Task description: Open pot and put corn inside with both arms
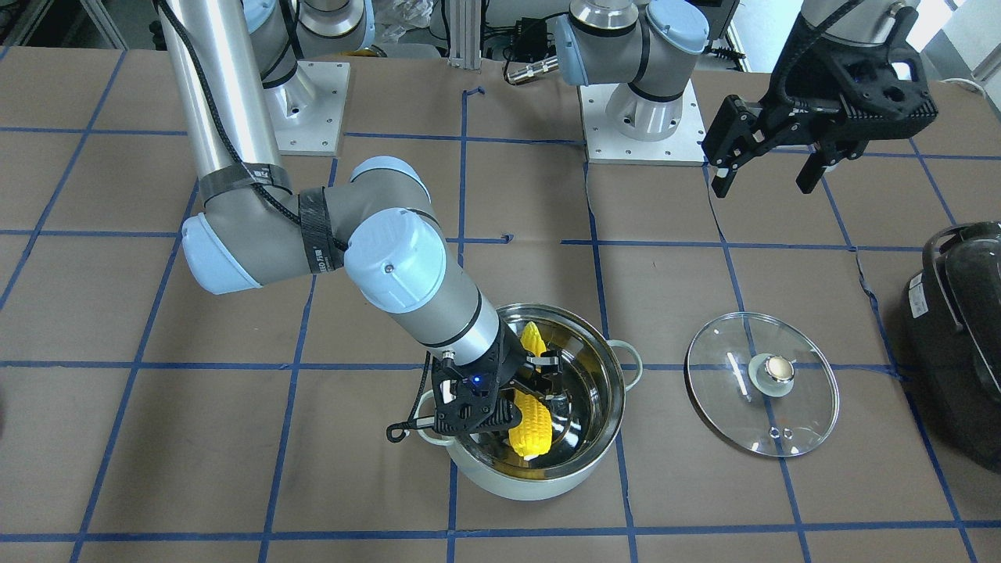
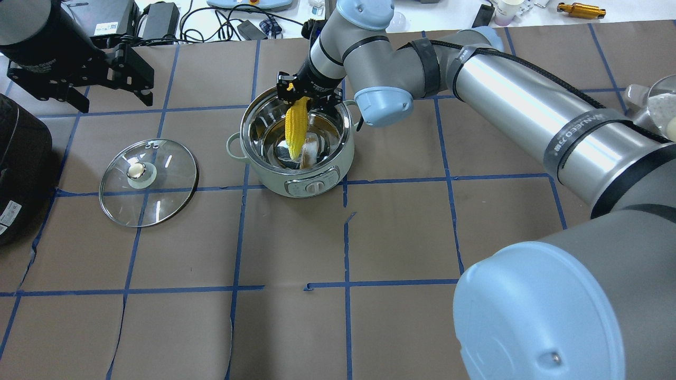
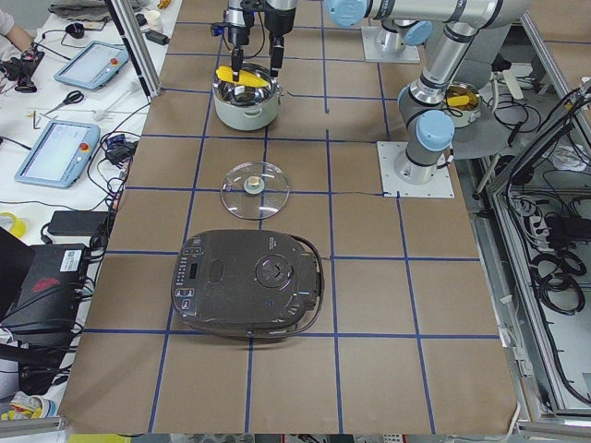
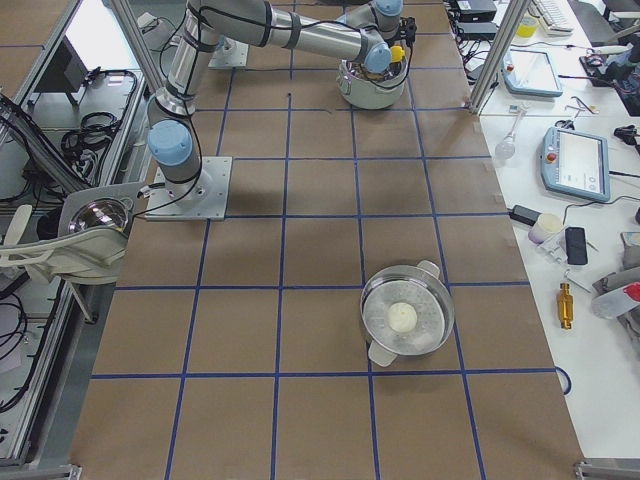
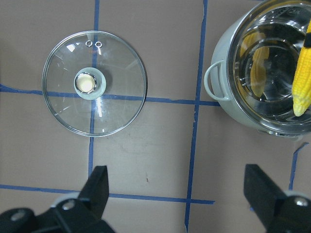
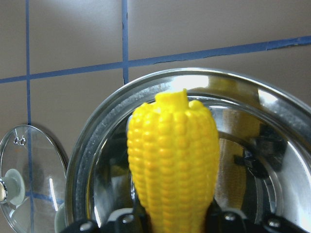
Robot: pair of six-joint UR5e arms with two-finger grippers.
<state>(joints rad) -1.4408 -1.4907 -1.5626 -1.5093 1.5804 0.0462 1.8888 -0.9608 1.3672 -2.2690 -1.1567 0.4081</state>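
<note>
The mint-green pot (image 1: pixel 539 469) stands open on the table, its steel inside showing (image 2: pixel 311 184). My right gripper (image 1: pixel 533 377) is opening around the yellow corn (image 1: pixel 530 426), which is tilted inside the pot's rim, pointed end down (image 2: pixel 296 129). The right wrist view shows the corn (image 6: pixel 172 160) between the jaws over the pot. The glass lid (image 1: pixel 762 383) lies flat on the table beside the pot, knob up (image 2: pixel 149 182). My left gripper (image 1: pixel 762 186) (image 5: pixel 179 194) is open and empty, raised above the table behind the lid.
A large black appliance (image 1: pixel 958 344) (image 3: pixel 249 281) sits at the table's end beyond the lid. A second steel pot with a white object inside (image 4: pixel 405 320) stands far off toward the other end. Blue tape lines cross the brown table cover.
</note>
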